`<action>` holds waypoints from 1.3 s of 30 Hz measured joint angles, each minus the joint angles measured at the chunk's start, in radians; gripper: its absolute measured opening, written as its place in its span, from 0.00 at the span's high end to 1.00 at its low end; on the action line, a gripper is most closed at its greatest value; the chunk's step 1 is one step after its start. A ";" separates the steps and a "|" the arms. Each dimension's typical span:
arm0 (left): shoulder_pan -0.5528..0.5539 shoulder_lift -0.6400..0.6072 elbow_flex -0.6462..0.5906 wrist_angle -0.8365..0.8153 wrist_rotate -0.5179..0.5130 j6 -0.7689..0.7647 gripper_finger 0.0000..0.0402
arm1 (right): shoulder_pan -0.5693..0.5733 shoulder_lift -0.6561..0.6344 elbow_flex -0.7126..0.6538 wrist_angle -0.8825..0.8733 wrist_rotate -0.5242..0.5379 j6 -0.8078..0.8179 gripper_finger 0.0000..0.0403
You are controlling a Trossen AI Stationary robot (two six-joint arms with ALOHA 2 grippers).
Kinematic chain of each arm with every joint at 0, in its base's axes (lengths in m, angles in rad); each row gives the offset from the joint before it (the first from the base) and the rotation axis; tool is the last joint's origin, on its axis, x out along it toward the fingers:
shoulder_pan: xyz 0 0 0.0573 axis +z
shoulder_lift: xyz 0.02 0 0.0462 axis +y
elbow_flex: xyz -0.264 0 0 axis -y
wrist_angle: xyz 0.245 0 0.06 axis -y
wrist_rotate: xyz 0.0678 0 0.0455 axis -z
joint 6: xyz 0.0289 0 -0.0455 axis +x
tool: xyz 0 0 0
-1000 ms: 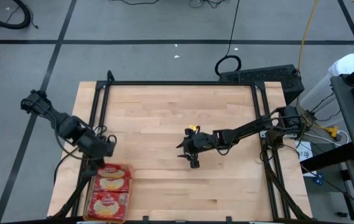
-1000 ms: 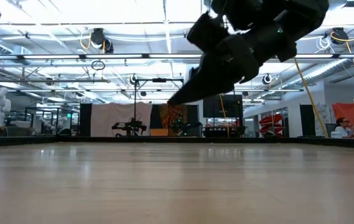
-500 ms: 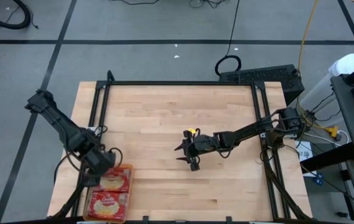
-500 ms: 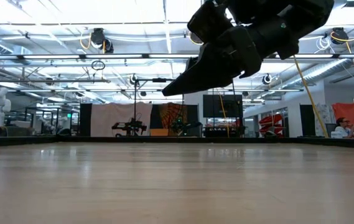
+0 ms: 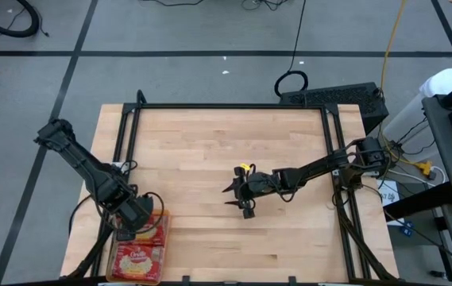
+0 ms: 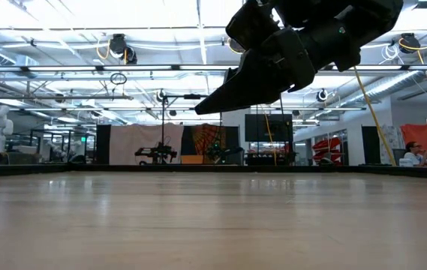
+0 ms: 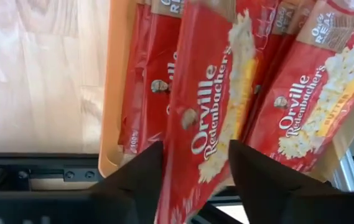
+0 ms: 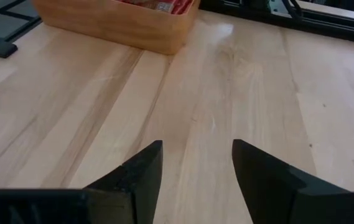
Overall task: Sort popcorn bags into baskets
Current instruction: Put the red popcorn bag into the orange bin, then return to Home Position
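Over the basket [image 5: 159,238] at the tabletop's [image 5: 226,159] front-left corner, the left end effector [image 5: 134,225] is hovering, fingers parted around a popcorn bag [image 7: 204,118]; the right end effector [image 5: 237,196] is waiting mid-tabletop, fingers apart and holding nothing.

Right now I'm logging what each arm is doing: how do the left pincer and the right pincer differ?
The left pincer is over the orange basket at the table's left front corner; the right pincer hangs over bare wood mid-table. The left pincer has a red popcorn bag between its fingers; the right pincer has nothing between its own. Both have their fingers spread apart.
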 joint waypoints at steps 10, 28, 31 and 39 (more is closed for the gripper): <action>0.002 0.000 0.000 -0.009 -0.105 -0.005 0.40 | 0.000 0.000 0.000 0.003 0.000 0.001 0.54; 0.042 -0.168 -0.018 0.304 -0.869 0.401 0.81 | -0.010 -0.317 0.000 -0.165 0.056 -0.079 0.78; 0.064 -0.229 -0.092 0.562 -0.887 0.604 0.89 | -0.010 -0.382 0.000 -0.238 0.099 -0.075 0.84; 0.161 -0.364 -0.360 0.982 -0.770 0.853 0.98 | -0.009 -0.544 -0.127 -0.251 0.105 -0.048 0.98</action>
